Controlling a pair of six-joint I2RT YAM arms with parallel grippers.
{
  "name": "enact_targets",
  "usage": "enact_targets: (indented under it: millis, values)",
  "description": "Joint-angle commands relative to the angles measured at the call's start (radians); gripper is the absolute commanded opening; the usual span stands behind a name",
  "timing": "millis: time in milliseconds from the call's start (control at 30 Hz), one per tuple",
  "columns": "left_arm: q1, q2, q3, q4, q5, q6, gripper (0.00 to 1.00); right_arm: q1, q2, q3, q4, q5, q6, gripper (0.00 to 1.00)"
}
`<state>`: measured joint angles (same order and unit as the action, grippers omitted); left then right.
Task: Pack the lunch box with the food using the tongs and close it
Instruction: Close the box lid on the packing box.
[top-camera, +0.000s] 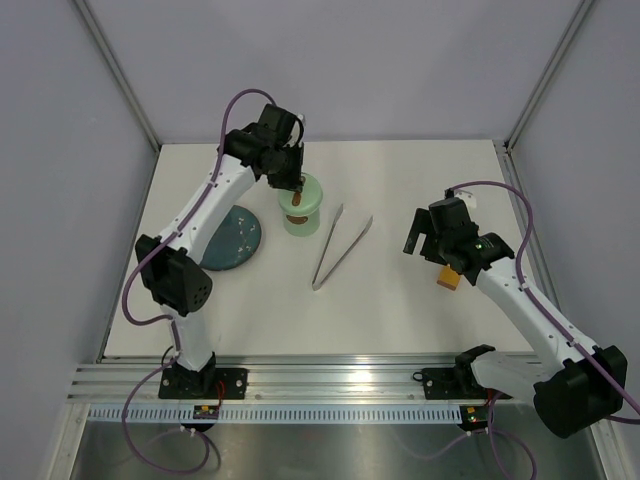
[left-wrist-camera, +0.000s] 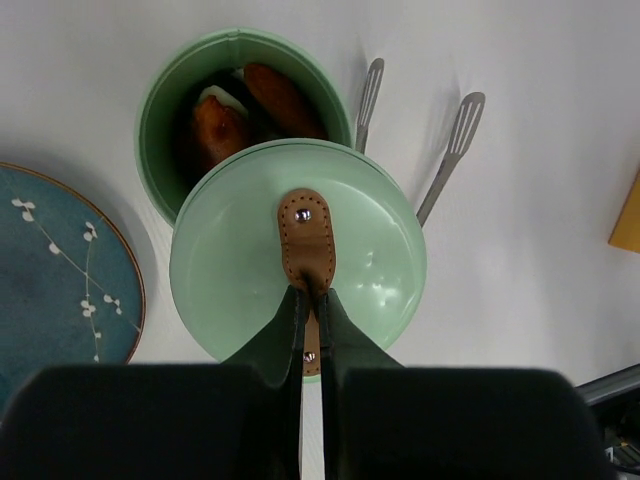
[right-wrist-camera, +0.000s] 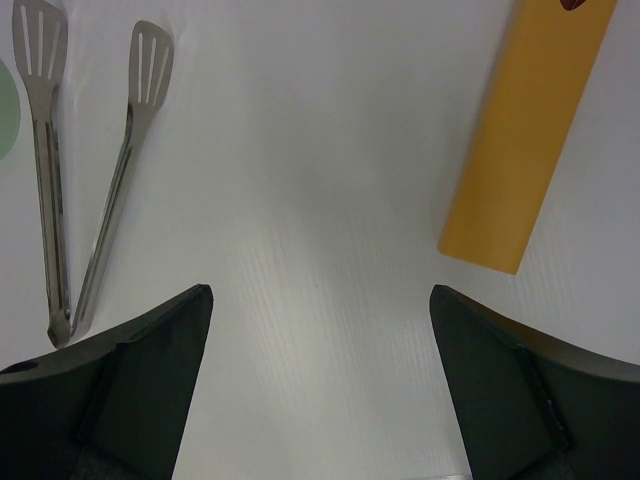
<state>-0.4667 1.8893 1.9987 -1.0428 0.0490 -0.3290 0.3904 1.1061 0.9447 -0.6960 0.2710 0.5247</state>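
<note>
Fingers (left-wrist-camera: 285, 335) of your left gripper (left-wrist-camera: 308, 297) are pinched tight on the brown handle (left-wrist-camera: 307, 235) of the lid (left-wrist-camera: 230, 270). They grip the handle's middle with almost no gap between them. You hold the lid flat with its handle upward. In the left wrist view it covers the near part of the mouth of the lunch box (left-wrist-camera: 160, 110) and leaves the far part uncovered. You cannot tell from these views whether the lid touches the rim.

Inside the lunch box you can see the food (left-wrist-camera: 215, 128), orange-brown pieces against the far wall with a pale piece among them. The lunch box stands upright on the table (top-camera: 400, 310), left of centre and toward the far edge.

Just to its right the tongs (left-wrist-camera: 455, 145) lie flat on the table. Their slotted tips are near the box, the joined end points back toward you, and the two arms are spread in a narrow V. On the box's other side sits the dark blue plate (left-wrist-camera: 60, 260) with white blossom sprigs, near the box but not touching it.

Your right gripper (right-wrist-camera: 320, 295) hangs over bare table to the right of the tongs, its fingers spread wide with nothing between them. An orange strip (right-wrist-camera: 525, 130) lies flat ahead and to the right of those fingers, well apart from the tongs.
</note>
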Motion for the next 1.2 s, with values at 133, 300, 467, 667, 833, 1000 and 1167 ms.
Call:
enact_targets:
  millis: [133,300,467,667,833,1000,1167]
  values:
    - [-0.009,-0.030,0.162,0.017,-0.080,0.028,0.00,-0.004,-0.026,-0.012,0.009,0.008,0.018,0.98]
    - [-0.007,0.030,0.207,0.018,-0.095,0.045,0.00,-0.004,-0.034,-0.015,-0.005,0.007,0.028,0.98]
    - [-0.006,0.114,0.279,-0.006,-0.116,0.057,0.00,-0.004,-0.049,-0.020,-0.008,0.005,0.028,0.98]
    - [-0.003,0.149,0.265,0.050,-0.164,0.070,0.00,-0.005,-0.046,-0.027,-0.002,0.001,0.032,0.98]
    - [0.023,0.209,0.275,0.043,-0.129,0.059,0.00,-0.005,-0.045,-0.026,-0.010,0.000,0.034,0.98]
    - [0.034,0.243,0.278,0.032,-0.068,0.053,0.00,-0.005,-0.042,-0.029,-0.007,0.010,0.029,0.98]
    - [0.039,0.254,0.287,0.001,-0.063,0.048,0.00,-0.004,-0.031,-0.021,-0.004,0.008,0.024,0.98]
